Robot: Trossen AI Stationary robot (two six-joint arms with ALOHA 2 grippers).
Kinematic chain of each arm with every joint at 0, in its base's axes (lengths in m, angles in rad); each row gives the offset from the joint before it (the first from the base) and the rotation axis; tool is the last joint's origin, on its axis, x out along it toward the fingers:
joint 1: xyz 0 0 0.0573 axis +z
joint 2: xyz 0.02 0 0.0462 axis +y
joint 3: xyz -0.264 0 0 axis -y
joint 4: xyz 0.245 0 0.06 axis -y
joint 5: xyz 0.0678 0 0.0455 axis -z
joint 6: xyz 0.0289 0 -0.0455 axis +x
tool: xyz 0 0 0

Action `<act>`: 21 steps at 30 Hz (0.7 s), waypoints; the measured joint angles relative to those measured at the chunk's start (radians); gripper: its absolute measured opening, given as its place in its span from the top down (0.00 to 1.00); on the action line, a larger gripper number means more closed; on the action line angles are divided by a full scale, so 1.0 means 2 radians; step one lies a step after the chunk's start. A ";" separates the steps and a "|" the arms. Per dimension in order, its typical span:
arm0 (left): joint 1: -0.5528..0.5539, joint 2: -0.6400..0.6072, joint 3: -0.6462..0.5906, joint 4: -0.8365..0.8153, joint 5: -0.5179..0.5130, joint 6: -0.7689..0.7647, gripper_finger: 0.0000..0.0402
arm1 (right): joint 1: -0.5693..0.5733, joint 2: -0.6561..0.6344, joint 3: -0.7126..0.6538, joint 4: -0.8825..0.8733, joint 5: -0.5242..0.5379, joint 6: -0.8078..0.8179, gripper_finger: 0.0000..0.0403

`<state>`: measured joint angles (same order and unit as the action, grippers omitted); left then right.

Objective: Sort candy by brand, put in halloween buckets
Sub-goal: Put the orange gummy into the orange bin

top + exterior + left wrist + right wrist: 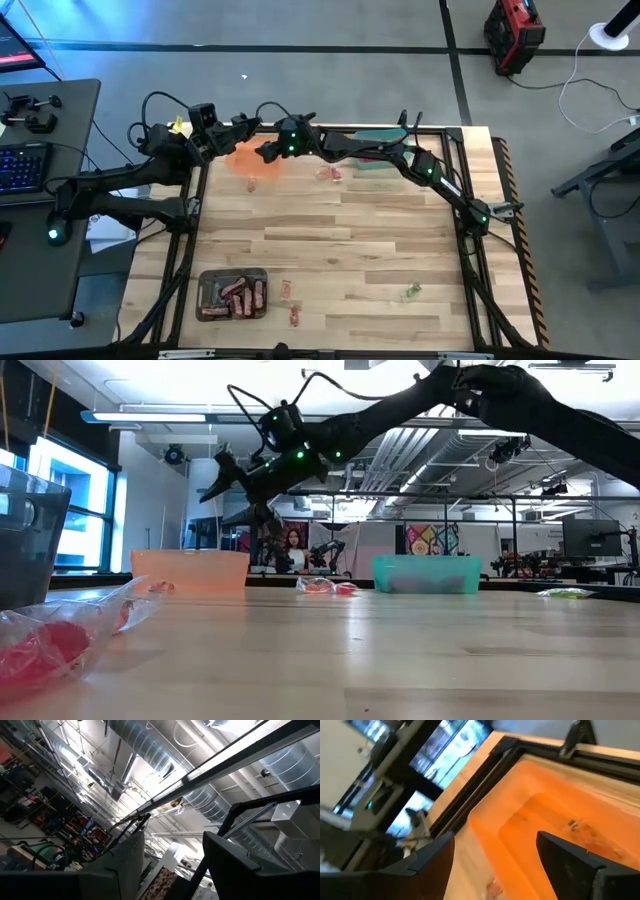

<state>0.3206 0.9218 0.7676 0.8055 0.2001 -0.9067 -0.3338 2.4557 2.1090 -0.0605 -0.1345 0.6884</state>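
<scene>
Orange bucket (252, 158) sits at the table's far left. I see my right gripper (268, 150) reached across, hovering above it, fingers spread, empty. Left gripper (243, 122) tilted upward beside it, fingers apart.

You've got a wood-plank table (340, 250) w/ black frame, a keyboard (20, 165) on the desk at its left, a red box (514, 32) on the floor beyond, and a person (296, 548) seated in the background.

L pincer (172, 865) open, aimed at ceiling ducts (150, 750).
</scene>
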 joint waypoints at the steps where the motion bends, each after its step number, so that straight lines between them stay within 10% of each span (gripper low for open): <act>1: 0.000 0.000 0.000 0.000 0.000 -0.002 0.52 | -0.003 -0.006 0.000 -0.012 -0.009 -0.010 0.32; 15: 0.000 0.000 0.000 -0.044 0.035 0.019 0.52 | -0.041 -0.178 -0.018 -0.355 0.050 -0.286 0.32; 21: -0.002 0.001 0.000 -0.133 0.034 0.043 0.52 | -0.028 -0.286 -0.178 -0.388 0.068 -0.295 0.32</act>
<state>0.3165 0.9233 0.7677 0.5402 0.2690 -0.8209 -0.3904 1.8837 1.7524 -0.8357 0.0009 0.0991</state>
